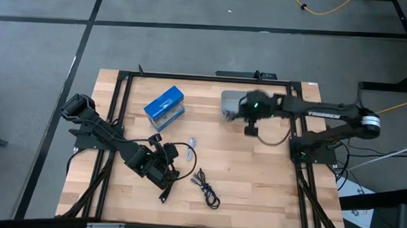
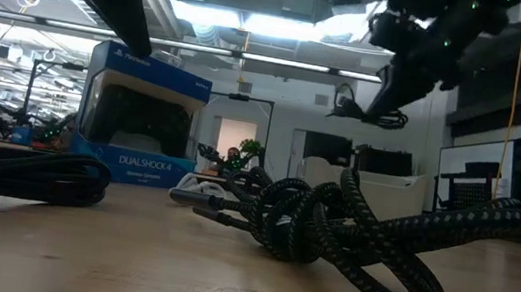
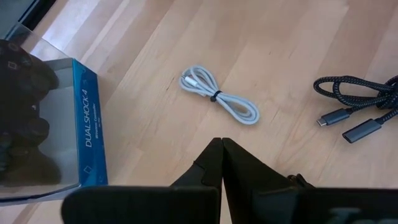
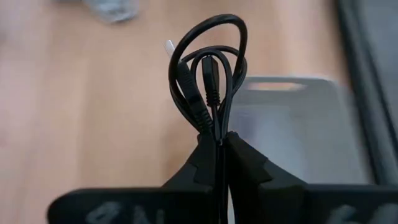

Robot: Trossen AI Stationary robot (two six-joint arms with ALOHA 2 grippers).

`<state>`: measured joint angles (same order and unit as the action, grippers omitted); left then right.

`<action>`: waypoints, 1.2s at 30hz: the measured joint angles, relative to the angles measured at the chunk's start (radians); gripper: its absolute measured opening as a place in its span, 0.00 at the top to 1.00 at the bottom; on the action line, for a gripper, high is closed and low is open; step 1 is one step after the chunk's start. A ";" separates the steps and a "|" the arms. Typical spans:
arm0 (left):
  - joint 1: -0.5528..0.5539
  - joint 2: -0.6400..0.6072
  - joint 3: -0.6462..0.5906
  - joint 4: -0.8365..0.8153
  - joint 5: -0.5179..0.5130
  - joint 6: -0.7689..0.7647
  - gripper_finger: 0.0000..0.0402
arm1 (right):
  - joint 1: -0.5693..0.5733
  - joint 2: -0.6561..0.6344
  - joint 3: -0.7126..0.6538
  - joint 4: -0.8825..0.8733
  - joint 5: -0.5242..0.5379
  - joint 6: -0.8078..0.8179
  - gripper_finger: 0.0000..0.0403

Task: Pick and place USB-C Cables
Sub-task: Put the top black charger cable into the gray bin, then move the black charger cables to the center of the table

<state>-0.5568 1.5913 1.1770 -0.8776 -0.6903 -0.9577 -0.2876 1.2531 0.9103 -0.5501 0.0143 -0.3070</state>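
Observation:
My right gripper [image 1: 250, 124] hangs above the near edge of a grey tray [image 1: 229, 105] on the table's far side, shut on a small black coiled USB-C cable [image 4: 208, 74]. In the low view that cable [image 2: 386, 110] dangles high over the table. A silver-white bundled cable [image 3: 219, 98] lies flat on the wood at mid-table [image 1: 193, 143]. A dark braided cable [image 1: 206, 188] lies near the front edge, large in the low view [image 2: 331, 226]. My left gripper [image 3: 221, 144] is shut and empty, hovering short of the white cable [image 1: 168, 156]. My right gripper pinches the black cable's coil between its two fingers at the gathered strands [image 4: 217, 129]. The loops and both plugs stick out beyond the fingertips [image 4: 202, 152]. The fingers point down from above, and the cable is lifted clear, over the wood and the tray's edge [image 4: 298, 124].
A blue DualShock 4 box [image 1: 165, 104] stands on the far left part of the table, close beside my left arm [image 3: 87, 124]. A black metal frame [image 1: 122, 90] borders the wooden top. Bare wood lies between the white cable and the tray.

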 joint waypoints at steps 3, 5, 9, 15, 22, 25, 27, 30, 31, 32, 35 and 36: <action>0.000 0.000 0.000 0.000 0.000 0.000 1.00 | -0.110 -0.026 -0.035 0.071 -0.131 -0.015 0.95; 0.000 0.000 0.000 0.000 0.000 0.000 1.00 | -0.164 -0.021 -0.064 0.143 -0.225 -0.018 0.95; 0.000 0.000 0.000 0.001 0.000 0.000 1.00 | -0.242 0.033 -0.118 0.236 -0.238 -0.041 0.95; 0.000 0.000 0.000 0.002 0.000 0.000 1.00 | -0.331 0.106 -0.140 0.295 -0.213 -0.030 0.91; 0.000 0.000 0.000 0.001 0.000 0.000 1.00 | -0.370 0.125 -0.139 0.297 -0.220 0.032 0.78; 0.000 0.000 0.000 0.001 0.000 0.000 1.00 | -0.371 0.125 -0.139 0.292 -0.223 0.038 0.73; 0.000 0.000 0.000 0.001 0.000 0.000 1.00 | -0.371 0.125 -0.139 0.292 -0.224 0.038 0.69; 0.000 0.000 0.000 0.001 0.000 0.000 1.00 | -0.371 0.125 -0.139 0.292 -0.226 0.046 0.66; 0.000 0.000 0.000 0.001 0.000 0.000 1.00 | -0.371 0.125 -0.139 0.292 -0.226 0.059 0.66; 0.000 0.000 0.000 0.001 0.000 0.000 1.00 | -0.371 0.125 -0.139 0.292 -0.226 0.068 0.66; 0.000 0.000 0.000 0.001 0.000 0.000 1.00 | -0.368 0.123 -0.138 0.292 -0.228 0.071 0.65; 0.000 0.000 0.000 0.001 0.000 0.000 1.00 | -0.365 0.120 -0.138 0.292 -0.237 0.072 0.65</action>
<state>-0.5566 1.5913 1.1770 -0.8764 -0.6903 -0.9573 -0.6522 1.3732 0.7723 -0.2581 -0.2224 -0.2352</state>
